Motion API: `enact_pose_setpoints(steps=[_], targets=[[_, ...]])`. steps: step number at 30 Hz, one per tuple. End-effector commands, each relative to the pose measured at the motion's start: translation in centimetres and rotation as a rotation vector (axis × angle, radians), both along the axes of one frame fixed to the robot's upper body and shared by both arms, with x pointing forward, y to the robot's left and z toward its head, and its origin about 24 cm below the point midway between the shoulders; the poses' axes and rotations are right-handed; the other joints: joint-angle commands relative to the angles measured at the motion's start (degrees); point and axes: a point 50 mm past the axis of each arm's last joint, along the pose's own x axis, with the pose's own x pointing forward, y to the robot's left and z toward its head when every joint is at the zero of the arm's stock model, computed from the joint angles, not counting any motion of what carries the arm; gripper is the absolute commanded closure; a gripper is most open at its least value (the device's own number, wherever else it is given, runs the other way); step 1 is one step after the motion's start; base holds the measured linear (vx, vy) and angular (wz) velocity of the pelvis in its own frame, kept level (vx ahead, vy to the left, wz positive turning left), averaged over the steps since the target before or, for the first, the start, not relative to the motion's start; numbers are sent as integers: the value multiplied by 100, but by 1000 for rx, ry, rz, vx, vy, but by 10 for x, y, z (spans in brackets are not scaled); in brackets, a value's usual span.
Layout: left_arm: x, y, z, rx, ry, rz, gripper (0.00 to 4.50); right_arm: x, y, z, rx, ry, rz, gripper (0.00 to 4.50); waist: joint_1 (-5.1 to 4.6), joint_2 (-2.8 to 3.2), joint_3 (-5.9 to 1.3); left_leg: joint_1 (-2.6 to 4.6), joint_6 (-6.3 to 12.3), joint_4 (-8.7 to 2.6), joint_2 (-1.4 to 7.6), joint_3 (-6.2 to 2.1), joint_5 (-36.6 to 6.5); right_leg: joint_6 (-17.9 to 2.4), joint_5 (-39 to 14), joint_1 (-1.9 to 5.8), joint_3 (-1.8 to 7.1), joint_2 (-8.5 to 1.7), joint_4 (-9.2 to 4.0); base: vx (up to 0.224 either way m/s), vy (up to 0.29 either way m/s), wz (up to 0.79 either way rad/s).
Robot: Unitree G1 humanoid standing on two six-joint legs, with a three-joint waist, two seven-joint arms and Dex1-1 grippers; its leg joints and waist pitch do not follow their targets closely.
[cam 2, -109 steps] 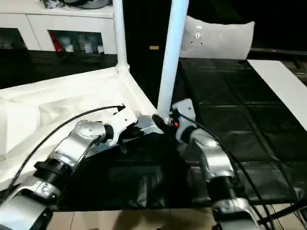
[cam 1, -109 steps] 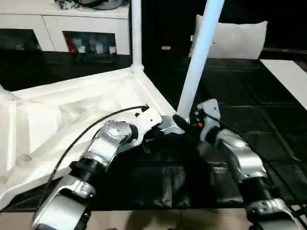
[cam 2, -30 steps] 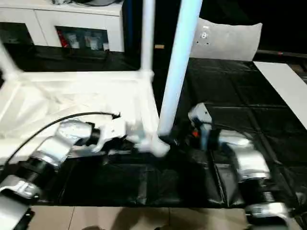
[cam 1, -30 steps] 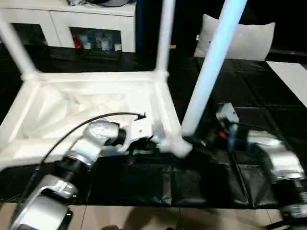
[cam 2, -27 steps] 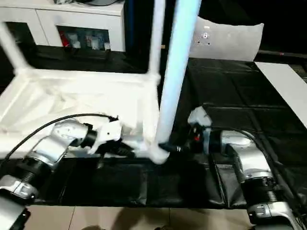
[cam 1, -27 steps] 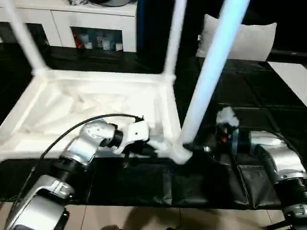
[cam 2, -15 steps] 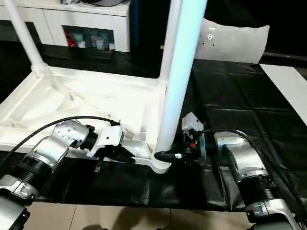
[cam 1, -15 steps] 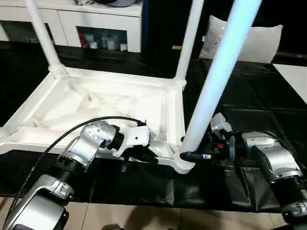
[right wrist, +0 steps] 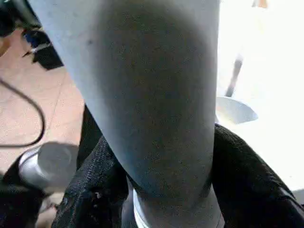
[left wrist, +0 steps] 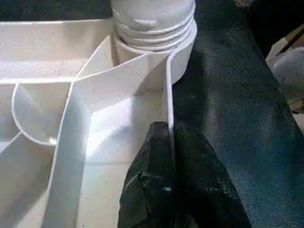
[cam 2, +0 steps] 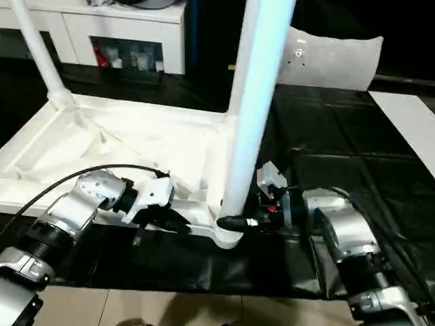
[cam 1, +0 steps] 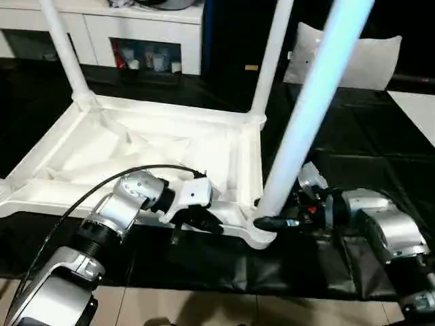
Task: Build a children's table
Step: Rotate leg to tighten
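Nearest to us, at the lower middle of the head views, our left gripper (cam 1: 204, 221) pinches the near rim of the children's table (cam 1: 156, 153), one black finger on each side of the thin white wall, as the left wrist view shows just beside a corner socket (left wrist: 154, 35). To its right, our right gripper (cam 1: 268, 222) is clamped around the base of the nearest leg (cam 1: 309, 112), black fingers (right wrist: 247, 180) pressed on both sides of the round shaft where it enters the socket at the table's near right corner. The table lies upside down on the black mat (cam 1: 353, 156), filling the left and centre of the frame, its ribbed underside facing up, all white plastic with diagonal ribs and a raised rim. Its long axis runs left to right across the picture. Three legs point upward: the near one, leaning a little to the upper right, a second (cam 1: 272, 58) at the far right corner, and a third (cam 1: 61, 51) at the far left corner. Beyond, at the upper left, a white cabinet (cam 1: 146, 37) with glass doors holds small items that we cannot make out, and a white cushion (cam 1: 353, 58) stands at the upper right.
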Motion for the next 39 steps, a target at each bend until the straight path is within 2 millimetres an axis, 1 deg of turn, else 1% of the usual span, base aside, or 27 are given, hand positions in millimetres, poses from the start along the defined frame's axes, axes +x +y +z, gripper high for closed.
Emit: enact_pose_setpoints(steps=[1,2,3,4,5,6,7,8,9,10,11,12,13,14,15,16,18,21,23,24,27,31,32,33,36,37,39], targets=[[-2,-16,-1,-26,14,6,450,9,11,0,-2,-7,-113,241,-35,22,-313,5,227,-409,342,-98,-663,-1089,-1602,324,332,-564,-493,0,0,0],[4,-20,2,-52,2,97,450,23,19,-6,-63,-34,-294,242,-72,29,-293,-5,117,-431,331,-114,-809,-930,-2067,323,319,-560,-531,0,0,0],[6,-22,3,-63,-7,135,450,28,22,-9,-91,-32,-367,242,-72,29,-293,-5,117,-431,331,-114,-809,-930,-2067,323,319,-560,-531,0,0,0],[7,-23,4,-69,-13,158,450,31,24,-10,-108,-29,-409,244,-203,16,-276,-22,-91,-461,289,-165,-1032,-656,-2783,335,273,-548,-582,-52,1,-12],[9,-25,5,-73,-20,194,450,35,27,-10,-115,-26,-457,246,-266,31,-279,-2,-104,-459,280,-177,-1115,-519,-3057,316,265,-555,-639,-52,1,-12],[13,-29,6,-82,-32,259,450,42,33,-10,-119,-11,-559,246,-290,39,-281,5,-82,-449,283,-177,-1154,-492,-3091,303,273,-558,-650,0,0,0],[14,-32,7,-87,-38,291,450,45,36,-10,-117,5,-606,246,-344,40,-285,-22,-75,-462,293,-186,-1096,-529,-2940,313,282,-547,-631,0,0,0],[16,-36,7,-95,-47,325,450,48,40,-10,-110,15,-649,246,-382,37,-299,-16,-60,-462,299,-187,-1100,-568,-2781,303,284,-536,-624,0,0,0],[17,-39,7,-102,-52,356,450,49,45,-10,-94,24,-678,246,-400,-4,-311,-15,-27,-448,294,-177,-1080,-609,-2686,300,289,-537,-618,0,0,0],[18,-42,8,-105,-59,385,450,50,49,-9,-80,23,-695,246,-418,18,-317,-13,21,-439,299,-165,-993,-718,-2428,296,311,-539,-594,0,0,0],[18,-43,7,-104,-64,396,450,50,51,-9,-71,20,-694,246,-418,4,-322,-15,93,-420,292,-141,-889,-804,-2160,293,324,-528,-583,0,0,0],[19,-45,7,-102,-73,413,450,50,53,-8,-57,14,-692,214,-412,8,-326,-17,123,-419,294,-138,-839,-846,-2052,302,327,-532,-564,0,0,0],[19,-47,7,-96,-85,429,450,49,58,-8,-43,3,-692,214,-408,4,-330,-14,163,-410,288,-125,-796,-880,-1956,300,335,-526,-565,0,0,0],[20,-50,7,-99,-96,443,450,47,62,-7,-17,-11,-677,195,-387,-4,-344,-19,255,-401,290,-111,-614,-988,-1605,318,340,-524,-523,0,0,0],[20,-50,7,-98,-101,446,450,46,62,-6,-11,-15,-672,179,-387,-4,-344,-19,255,-401,290,-111,-614,-988,-1605,318,340,-524,-523,0,0,0],[21,-49,6,-89,-116,451,450,44,60,-4,7,-25,-657,176,-358,14,-351,-24,339,-402,302,-106,-434,-1060,-1269,335,341,-521,-489,0,0,0],[21,-46,6,-75,-126,451,450,43,57,-4,-1,-36,-650,167,-334,23,-349,-25,390,-407,309,-107,-347,-1131,-1065,340,337,-516,-466,0,0,0],[22,-39,5,-50,-140,441,450,41,44,-5,-22,-61,-624,134,-307,22,-338,-15,374,-409,313,-99,-465,-1142,-1132,343,338,-526,-482,0,0,0],[21,-33,3,-28,-150,410,450,36,31,-4,-22,-79,-579,119,-276,22,-335,-6,402,-409,317,-97,-564,-1060,-1258,354,345,-524,-498,0,0,0],[21,-32,3,-25,-151,407,450,36,30,-4,-21,-80,-574,112,-274,17,-335,-13,412,-409,314,-101,-545,-1064,-1245,354,341,-524,-493,0,0,0],[18,-26,1,-28,-143,350,450,26,13,-1,-24,-110,-465,75,-253,12,-335,-19,453,-401,316,-99,-553,-1068,-1247,358,339,-529,-497,0,0,0],[13,-19,-1,-4,-139,260,450,23,-5,0,-70,-132,-416,44,-228,12,-321,-17,464,-409,315,-100,-606,-1016,-1444,344,331,-521,-519,0,0,0],[10,-17,-2,6,-137,205,450,21,-11,2,-93,-146,-387,44,-217,13,-322,-9,449,-407,315,-102,-650,-980,-1571,340,330,-529,-531,0,0,0],[6,-12,-2,28,-127,130,450,16,-18,4,-113,-150,-294,44,-208,16,-322,-3,439,-407,317,-105,-678,-952,-1659,338,328,-530,-540,0,0,0],[4,-10,-1,39,-123,90,450,12,-21,5,-118,-146,-236,44,-179,19,-325,3,489,-400,324,-98,-671,-976,-1562,335,334,-520,-525,0,0,0],[3,-9,-1,47,-121,62,450,10,-22,6,-118,-141,-195,59,-164,15,-326,4,492,-404,333,-98,-641,-1035,-1469,329,328,-524,-510,0,0,0],[1,-9,0,56,-117,9,450,7,-23,7,-113,-128,-138,78,-154,18,-326,4,506,-404,337,-101,-636,-1070,-1451,329,323,-527,-511,0,0,0]])
